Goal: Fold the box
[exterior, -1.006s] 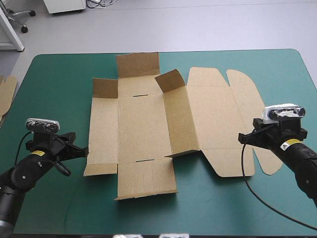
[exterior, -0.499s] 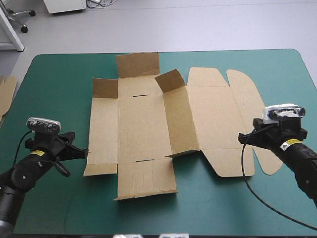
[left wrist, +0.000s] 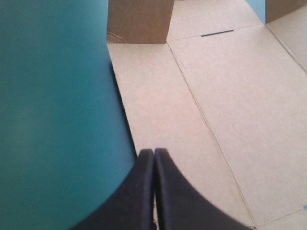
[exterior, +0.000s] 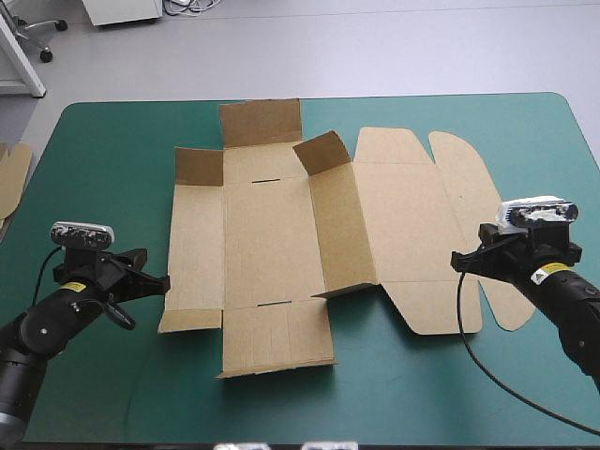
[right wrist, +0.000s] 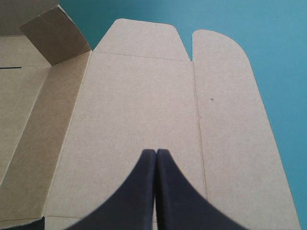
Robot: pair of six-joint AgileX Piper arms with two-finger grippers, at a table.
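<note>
The brown box (exterior: 272,253) lies mostly flat in the middle of the teal-green cover, its lid panel (exterior: 403,225) spread out to the right. A back flap (exterior: 262,122) and two small corner flaps (exterior: 323,152) stand partly raised. My left gripper (exterior: 163,281) is shut, its tip at the box's left edge and well above the board. In the left wrist view, the left gripper (left wrist: 154,152) meets over the box (left wrist: 216,96) beside the bare cover. My right gripper (exterior: 456,261) is shut over the lid's near right part. The right wrist view has the right gripper (right wrist: 156,152) closed above the flat box (right wrist: 139,105).
An edge of more brown board (exterior: 11,173) shows at the table's left edge. Teal-green cover (exterior: 122,150) lies bare to the left of the box, along the front edge and at the far right corner.
The left arm has shifted very slightly at the box's left edge. The box and the right arm look unchanged.
</note>
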